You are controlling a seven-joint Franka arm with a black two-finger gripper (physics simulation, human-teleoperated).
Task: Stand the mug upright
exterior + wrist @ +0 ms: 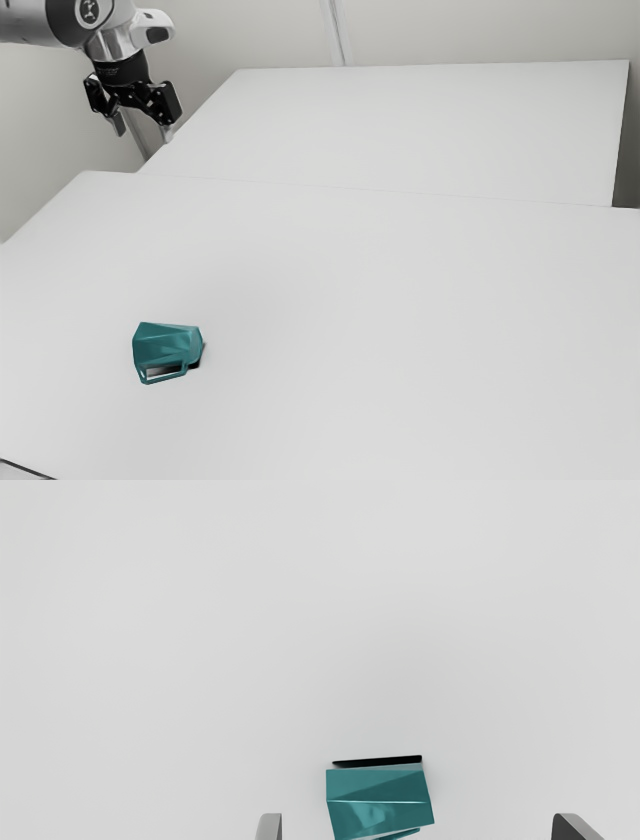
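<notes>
Mug: I'm seeing the teal mug (167,345) lying on its side on the white worktop (400,330), well apart from the far edge and sitting toward the edge at the exterior view's left.
Handle: it (166,379) is pointing away from the worktop's far edge.
Mug's contents: the mouth isn't facing me clearly in either view, so I'm not managing to tell whether anything is inside.
Tool: I'm holding it (143,132) high, showing by the worktop's far corner at the exterior view's left; its fingers (270,828) are standing wide apart, gripping nothing.
Mug from the wrist: it is appearing between the lines of the two fingers, nearer one of them, and touching neither.
Dark strip: a black shadow (380,761) is running along one side of the mug.
Cut off: the wrist view's border is cropping the mug and handle; the exterior view is cropping the worktop.
Hard to make out: a thin dark line (28,469) is crossing the exterior view's lower left corner.
</notes>
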